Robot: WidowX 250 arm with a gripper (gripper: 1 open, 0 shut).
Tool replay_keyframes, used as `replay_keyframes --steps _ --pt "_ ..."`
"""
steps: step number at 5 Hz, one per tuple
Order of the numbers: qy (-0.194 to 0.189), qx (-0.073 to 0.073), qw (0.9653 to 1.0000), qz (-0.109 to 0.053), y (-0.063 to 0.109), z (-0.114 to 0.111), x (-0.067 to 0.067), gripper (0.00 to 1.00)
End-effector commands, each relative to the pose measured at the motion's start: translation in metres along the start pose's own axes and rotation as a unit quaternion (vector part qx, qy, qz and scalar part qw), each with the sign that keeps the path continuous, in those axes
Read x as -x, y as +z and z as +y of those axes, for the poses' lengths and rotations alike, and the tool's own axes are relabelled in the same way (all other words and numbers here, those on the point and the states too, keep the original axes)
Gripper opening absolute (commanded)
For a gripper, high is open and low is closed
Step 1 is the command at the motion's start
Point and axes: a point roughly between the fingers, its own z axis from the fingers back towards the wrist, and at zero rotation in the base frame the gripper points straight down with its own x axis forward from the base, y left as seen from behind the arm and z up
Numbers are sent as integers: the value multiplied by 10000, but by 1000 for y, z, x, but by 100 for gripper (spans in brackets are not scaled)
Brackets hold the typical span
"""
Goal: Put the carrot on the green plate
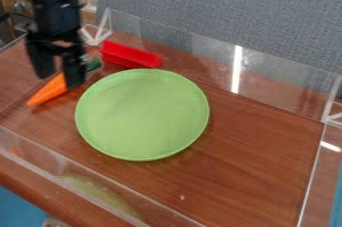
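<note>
The carrot [48,92] lies at nine o'clock of the green plate [142,113], partly hidden beneath the gripper [59,71], whose jaws are spread apart and empty. It is judged light, rigid and slightly slick, best taken across its thick middle.

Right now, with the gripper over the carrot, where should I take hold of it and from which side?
Come from straight above, where the open gripper hangs. The carrot lies flat on the table left of the green plate, its pointed end toward the near left and its thick end hidden behind the fingers. Probably grip the thicker half, jaws across its width; the taper could slip.
</note>
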Motion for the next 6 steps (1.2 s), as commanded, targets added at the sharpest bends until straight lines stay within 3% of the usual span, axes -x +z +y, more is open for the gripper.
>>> replay_keyframes --steps 1,3,6 --pt "-496 4 9982 -337 7 18 -13 100" --pt "-524 24 9977 -431 -11 31 -27 100" --pt "-454 75 9981 -414 -29 41 -43 100"
